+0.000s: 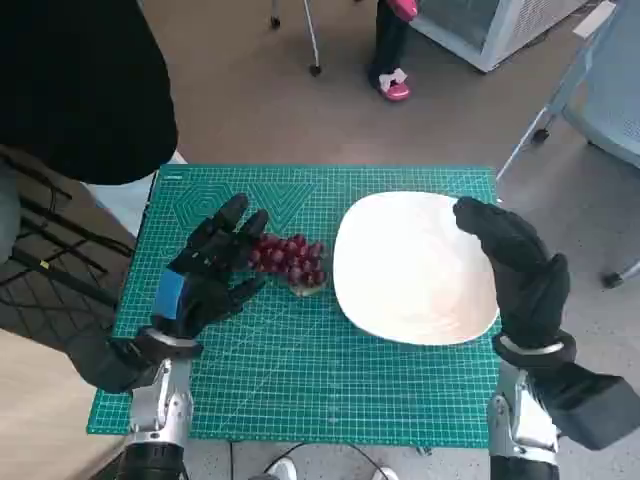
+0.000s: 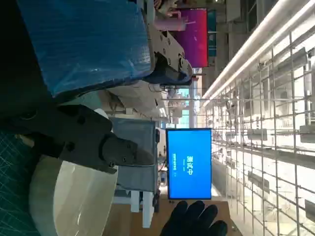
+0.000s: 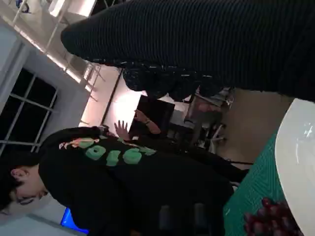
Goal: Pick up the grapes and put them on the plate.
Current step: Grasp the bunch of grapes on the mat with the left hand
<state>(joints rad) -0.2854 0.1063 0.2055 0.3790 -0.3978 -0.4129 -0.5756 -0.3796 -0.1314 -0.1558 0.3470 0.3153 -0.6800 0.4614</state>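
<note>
Grapes lay on the green cutting mat, just beside the white plate. Left hand hovered near them with fingers spread, gripping nothing; right hand hovered empty. Closing a grasp seemed next.

The grapes are dark red, and the plate is plain white, both on a green cutting mat printed with a fine pale grid and triangle lines. The left hand is black with blue tape on its back, and the right hand wears a black knitted glove. In the right wrist view a person wears a black top with green figures, and in the left wrist view a screen is bright blue.
</note>
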